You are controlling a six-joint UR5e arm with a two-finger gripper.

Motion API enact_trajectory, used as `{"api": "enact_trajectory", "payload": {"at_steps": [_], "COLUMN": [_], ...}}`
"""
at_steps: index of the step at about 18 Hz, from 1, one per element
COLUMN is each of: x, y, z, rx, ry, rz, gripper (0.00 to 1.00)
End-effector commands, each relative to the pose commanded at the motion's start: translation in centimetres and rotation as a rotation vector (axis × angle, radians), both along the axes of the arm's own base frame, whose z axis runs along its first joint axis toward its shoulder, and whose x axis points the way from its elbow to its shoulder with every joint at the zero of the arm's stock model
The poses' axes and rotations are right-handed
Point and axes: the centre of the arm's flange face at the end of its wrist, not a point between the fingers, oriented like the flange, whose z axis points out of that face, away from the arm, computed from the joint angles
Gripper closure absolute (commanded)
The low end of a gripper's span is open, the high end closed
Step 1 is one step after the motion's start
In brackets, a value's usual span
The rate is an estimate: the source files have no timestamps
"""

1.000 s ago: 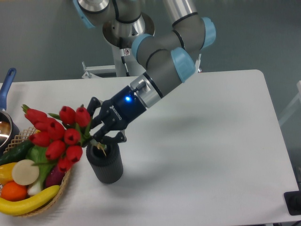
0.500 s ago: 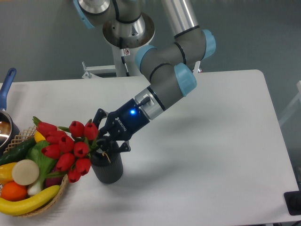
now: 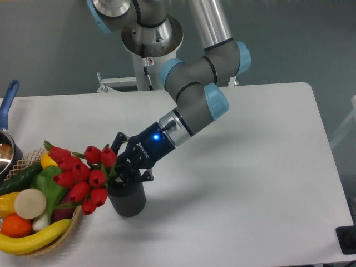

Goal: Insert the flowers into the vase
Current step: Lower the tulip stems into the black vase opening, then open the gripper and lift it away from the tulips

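The flowers (image 3: 83, 175), a bunch of red tulip buds with green leaves, lean out to the left over the rim of the vase (image 3: 127, 199), a short dark grey ribbed cylinder near the table's front left. Their stems run down toward the vase mouth, where my gripper (image 3: 123, 169) hides them. My gripper sits right at the mouth, shut on the stems, its dark fingers (image 3: 119, 143) spread around the bunch. How deep the stems reach inside the vase is hidden.
A wicker basket (image 3: 61, 238) of toy fruit and vegetables, with a banana (image 3: 34, 238) in front, stands directly left of the vase under the buds. A pot with a blue handle (image 3: 8, 100) is at the left edge.
My gripper has come lower and slightly right with the flowers. The bunch has sunk toward the vase, and the buds now hang lower over the basket.
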Motion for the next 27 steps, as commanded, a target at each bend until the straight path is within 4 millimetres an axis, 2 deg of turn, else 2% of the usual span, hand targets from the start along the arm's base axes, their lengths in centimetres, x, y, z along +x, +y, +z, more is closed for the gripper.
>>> {"api": "enact_trajectory", "payload": {"at_steps": [2,4,5,8,10,14,15,18,21,24,27], "x": [-0.1,-0.4,-0.5,-0.6,-1.1,-2.7,-3.0,-5.0,-6.4,-8.5,-10.2], "y": [-0.1,-0.3,-0.3,-0.4,-0.7,-2.1,-2.4,-5.3,-7.7,-11.9,-15.8], "z": [0.0,-0.2,-0.4,-0.4,-0.5,-0.4,0.2,4.2,7.3,10.4,13.1], "rx": [0.003,0.025,0.027,0.025,0.022,0.019,0.023,-0.024,-0.039,-0.097,-0.251], "ry": [0.007,0.041,0.043,0.043,0.050,0.070,0.082,0.237,0.318,0.429,0.585], "rz": [-0.001,-0.008,-0.009,-0.006,0.003,0.037,0.045,0.116,0.176,0.279,0.393], "gripper": [0.40,0.23,0.18,0.16,0.00,0.00,0.00,0.00,0.00,0.00,0.00]}}
